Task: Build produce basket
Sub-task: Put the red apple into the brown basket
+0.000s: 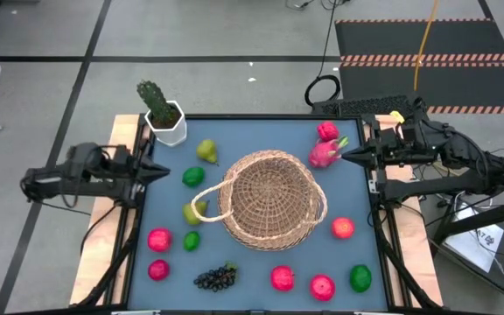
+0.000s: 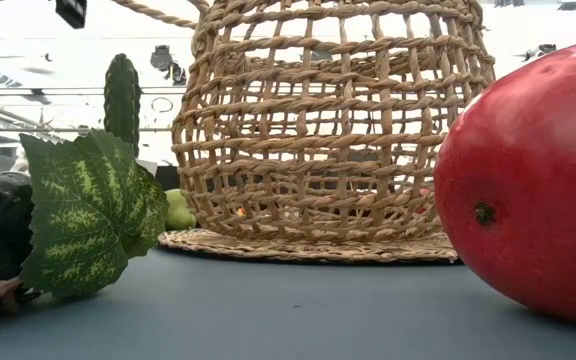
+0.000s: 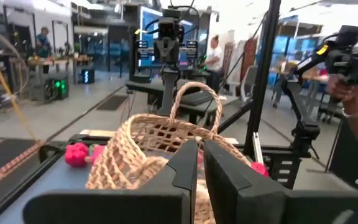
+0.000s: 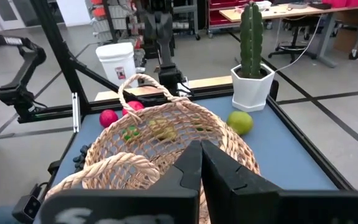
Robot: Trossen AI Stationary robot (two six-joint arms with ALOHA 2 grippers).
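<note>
The tan wicker basket (image 1: pixel 269 199) stands mouth up in the middle of the table, its flat base (image 2: pixel 308 245) on the mat. Produce lies around it: pears (image 1: pixel 206 151), limes (image 1: pixel 192 177), red apples (image 1: pixel 159 239), dark grapes (image 1: pixel 216 278) and a pink dragon fruit (image 1: pixel 325 150). At the table's left edge my left gripper (image 1: pixel 160 172) hangs shut and level, pointing at the basket (image 3: pixel 160 143). My right gripper (image 1: pixel 348 157) is shut at the right edge, beside the dragon fruit, and holds nothing; its wrist view looks over the basket (image 4: pixel 160 143).
A green cactus in a white pot (image 1: pixel 164 112) stands at the table's far left corner. Apples (image 1: pixel 283 278) and a lime (image 1: pixel 360 278) lie along the near edge. In the low view a large red fruit (image 2: pixel 538 180) and a grape leaf (image 2: pixel 88 210) flank the basket.
</note>
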